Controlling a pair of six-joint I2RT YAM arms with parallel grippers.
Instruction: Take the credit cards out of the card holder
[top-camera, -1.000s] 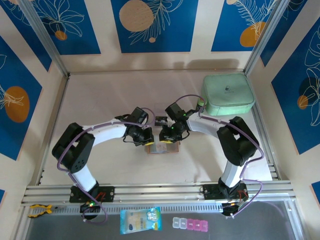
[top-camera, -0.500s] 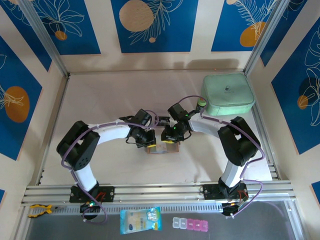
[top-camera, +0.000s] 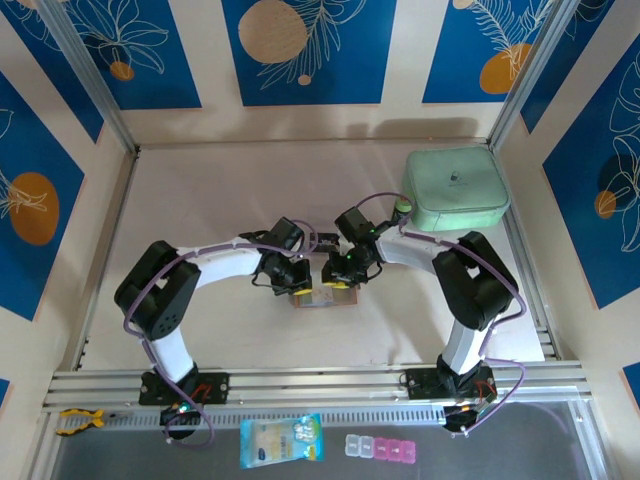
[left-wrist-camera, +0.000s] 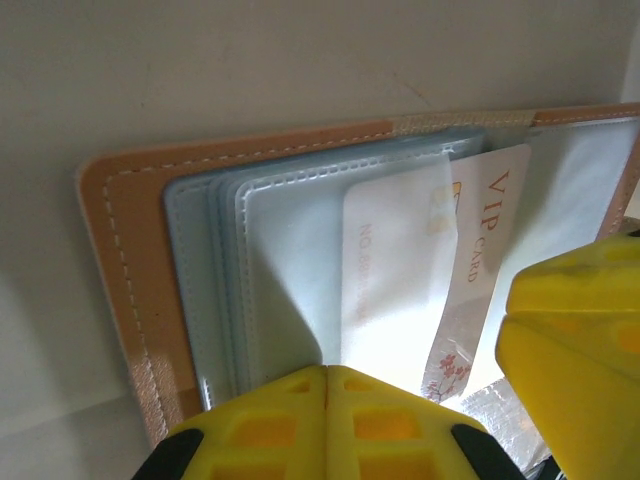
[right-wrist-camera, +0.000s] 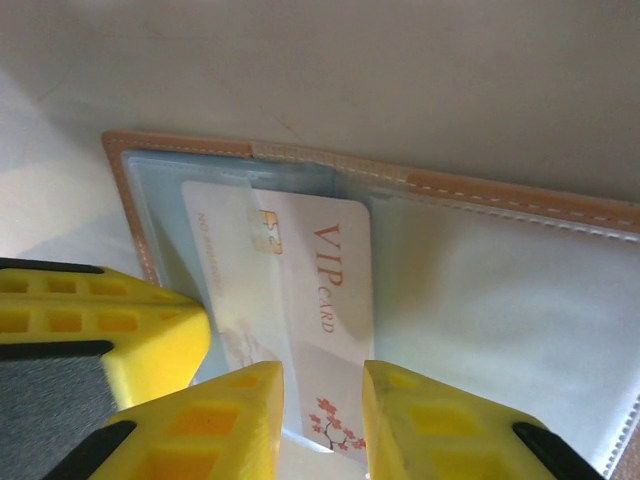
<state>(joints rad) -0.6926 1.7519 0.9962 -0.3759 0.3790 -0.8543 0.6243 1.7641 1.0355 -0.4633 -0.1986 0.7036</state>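
Note:
The card holder (top-camera: 322, 297) lies open on the table, with a tan stitched edge (left-wrist-camera: 120, 250) and pale clear pockets (right-wrist-camera: 500, 300). One of the credit cards (right-wrist-camera: 320, 280), white with red "VIP CARD" lettering and a blossom, sticks partly out of a pocket (left-wrist-camera: 485, 220). My left gripper (left-wrist-camera: 326, 372) is shut, its tips pressing on the left pocket pages (top-camera: 297, 284). My right gripper (right-wrist-camera: 322, 385) is open, a narrow gap between its jaws over the card's lower end (top-camera: 336, 281). Any other cards in the holder are hidden.
A large mint-green case (top-camera: 455, 188) sits at the back right. On the near ledge lie a blue-and-yellow packet (top-camera: 282, 441) and a pink-and-clear pill strip (top-camera: 385, 447). Both grippers crowd together over the holder. Metal frame posts edge the table.
The left arm has swung a little to the right and settled on the holder. The right gripper has shifted slightly toward the card.

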